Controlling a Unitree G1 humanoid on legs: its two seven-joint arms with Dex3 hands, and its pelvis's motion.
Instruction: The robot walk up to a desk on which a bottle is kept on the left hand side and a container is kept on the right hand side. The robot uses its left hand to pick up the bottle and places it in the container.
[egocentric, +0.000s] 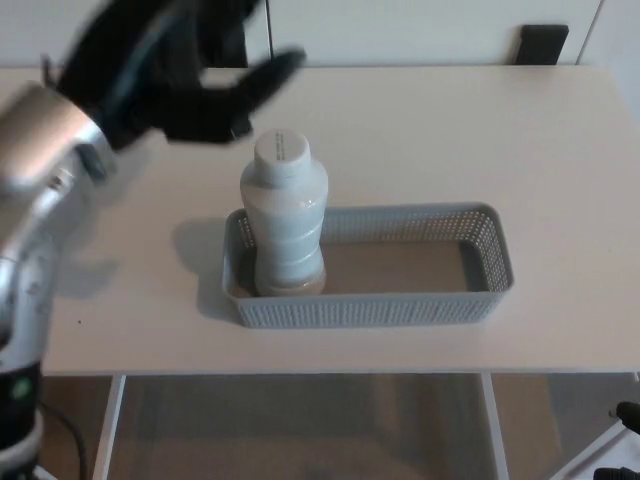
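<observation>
head view shows the bottle (284, 222) upright at the left end of the container (480, 300); the left hand (175, 75) hangs above, fingers spread, empty. a careless sweep could topple it.

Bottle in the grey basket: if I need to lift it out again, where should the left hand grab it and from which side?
Grip the bottle on its ribbed body above the basket rim, coming from the robot's left. It stands upright at the basket's left end, so the walls hide its base. The left hand is open and raised on that side.
</observation>
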